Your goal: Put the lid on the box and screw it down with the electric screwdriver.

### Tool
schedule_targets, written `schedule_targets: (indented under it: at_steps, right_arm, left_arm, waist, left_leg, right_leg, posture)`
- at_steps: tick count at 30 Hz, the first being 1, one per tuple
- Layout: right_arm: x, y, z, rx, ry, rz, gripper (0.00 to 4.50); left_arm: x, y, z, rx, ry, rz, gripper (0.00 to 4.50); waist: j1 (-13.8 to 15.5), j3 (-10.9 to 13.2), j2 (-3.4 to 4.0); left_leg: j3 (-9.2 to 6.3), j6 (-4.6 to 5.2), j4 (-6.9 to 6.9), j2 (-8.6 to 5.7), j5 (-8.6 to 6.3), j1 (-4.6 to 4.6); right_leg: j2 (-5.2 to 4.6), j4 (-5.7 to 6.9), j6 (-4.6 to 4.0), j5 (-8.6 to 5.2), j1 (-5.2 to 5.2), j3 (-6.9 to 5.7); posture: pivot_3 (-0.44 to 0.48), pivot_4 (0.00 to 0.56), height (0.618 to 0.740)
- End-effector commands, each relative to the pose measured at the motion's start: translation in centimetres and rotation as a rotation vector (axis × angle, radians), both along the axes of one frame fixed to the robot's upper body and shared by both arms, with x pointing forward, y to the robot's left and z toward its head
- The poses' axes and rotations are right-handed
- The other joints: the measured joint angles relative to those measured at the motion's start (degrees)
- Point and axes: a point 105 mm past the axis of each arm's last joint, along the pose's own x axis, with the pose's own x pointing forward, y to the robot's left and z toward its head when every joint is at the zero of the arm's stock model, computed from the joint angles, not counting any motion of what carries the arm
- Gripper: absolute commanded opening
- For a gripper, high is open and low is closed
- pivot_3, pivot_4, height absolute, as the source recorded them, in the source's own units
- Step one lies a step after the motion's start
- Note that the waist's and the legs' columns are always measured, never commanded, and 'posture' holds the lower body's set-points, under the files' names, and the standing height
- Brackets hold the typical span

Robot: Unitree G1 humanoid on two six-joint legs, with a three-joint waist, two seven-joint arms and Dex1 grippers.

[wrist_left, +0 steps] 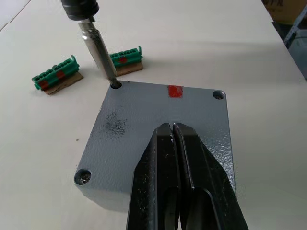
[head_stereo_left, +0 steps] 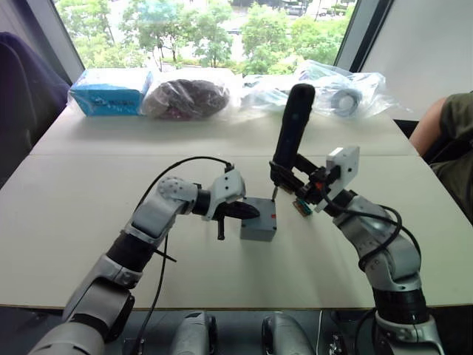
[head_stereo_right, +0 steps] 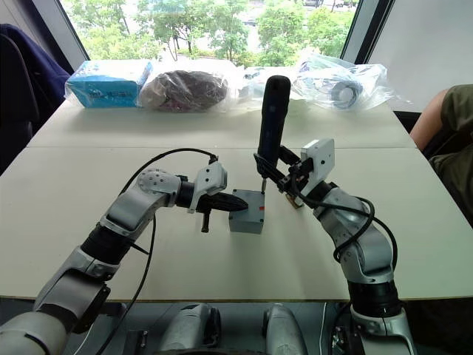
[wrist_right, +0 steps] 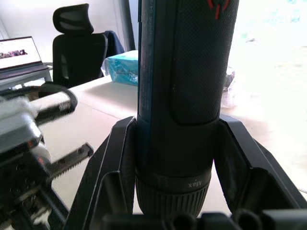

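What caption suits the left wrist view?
Shut left hand presses on the lid while the screwdriver bit sits in a corner screw hole.

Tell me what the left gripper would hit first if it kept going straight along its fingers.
Probably the box's lid, right under its fingertips; the left gripper lies shut on the lid, pointing down and across it.

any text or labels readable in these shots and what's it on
"xiM", seen upside down, so probably "Mix": on the collar of the electric screwdriver.
Red logo mark near the screwdriver's top: a symbol, no letters.
Red mark on the lid: no text.
Blue packet: print too small to read.
Laptop screen: too blurred.
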Motion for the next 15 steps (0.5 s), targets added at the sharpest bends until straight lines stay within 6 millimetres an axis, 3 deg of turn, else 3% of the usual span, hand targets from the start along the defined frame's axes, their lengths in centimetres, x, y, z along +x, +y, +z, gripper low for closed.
schedule_targets:
  at_steps: [1, 4, 8, 9, 13, 15]
  right_arm:
    - [-2.0, -0.1, 7.5, 0.04, -0.206, 0.032, 1.73]
    - [-1.4, -0.8, 10.3, 0.127, -0.2, -0.022, 1.73]
    - [0.4, -2.6, 10.9, 0.165, -0.04, -0.147, 1.73]
    - [0.6, -2.9, 10.7, 0.156, 0.009, -0.148, 1.73]
    - [1.0, -7.7, 8.4, 0.069, 0.337, -0.245, 1.73]
    - [1.0, -11.4, 4.8, 0.009, 0.601, -0.35, 1.73]
  left_arm:
    - [-0.2, 0.4, -0.1, -0.01, 0.027, 0.011, 0.0]
    - [0.1, 0.3, 0.9, -0.078, 0.043, 0.027, 0.0]
    - [0.3, -0.3, 3.8, -0.22, 0.09, 0.037, 0.0]
    - [0.2, -0.3, 4.3, -0.238, 0.096, 0.027, 0.0]
    - [-1.0, 1.1, 4.8, -0.141, 0.041, -0.048, 0.0]
    - [-1.8, 1.8, 5.1, -0.067, 0.002, -0.108, 0.0]
  waist:
    - [0.13, 0.04, 0.06]
    - [0.04, 0.04, 0.05]
    - [0.12, 0.08, 0.0]
    - [0.11, 0.1, -0.03]
    - [0.13, 0.16, 0.0]
    - [0.1, 0.18, 0.04]
  left_leg:
    - [0.0, 0.0, 0.01, -0.03, 0.01, -0.09]
    - [0.01, 0.02, -0.02, -0.05, 0.0, -0.1]
    - [0.0, 0.03, -0.02, -0.03, -0.01, -0.13]
    - [0.0, 0.03, -0.01, -0.02, -0.01, -0.14]
    - [0.05, 0.03, 0.01, -0.1, -0.01, -0.3]
    - [0.08, 0.03, -0.01, -0.16, -0.01, -0.47]
  right_leg:
    - [-0.01, 0.04, 0.02, 0.01, -0.08, 0.0]
    - [0.04, 0.02, 0.24, 0.12, -0.09, -0.03]
    - [0.07, 0.0, 0.25, 0.12, -0.09, -0.04]
    - [0.04, -0.01, 0.24, 0.12, -0.08, -0.04]
    - [-0.1, -0.04, 0.15, 0.08, -0.19, -0.03]
    - [-0.19, -0.06, 0.05, 0.03, -0.37, -0.04]
  posture:
    - [0.0, 0.15, 0.74]
    - [0.0, 0.15, 0.74]
    - [0.0, 0.15, 0.74]
    - [0.0, 0.15, 0.74]
    - [0.0, 0.15, 0.74]
    - [0.0, 0.15, 0.74]
